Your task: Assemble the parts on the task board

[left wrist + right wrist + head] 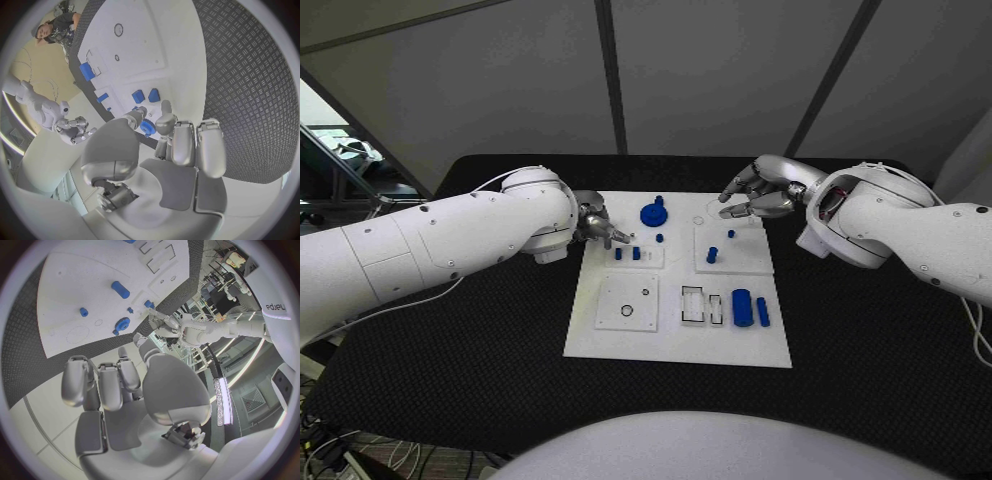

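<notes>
The white task board lies mid-table. On its far half stand a blue round knob, two short blue pegs and a taller blue peg. Two blue blocks lie at its near right beside empty slots. My left hand hovers at the board's far left edge. Its fingers are nearly closed and hold nothing, with the knob showing between them and the pegs just beyond. My right hand hangs over the far right corner, fingers loosely curled and bare.
A square plate with a round hole sits on the board's near left. Black table surrounds the board on all sides. Grey wall panels stand behind the table's far edge.
</notes>
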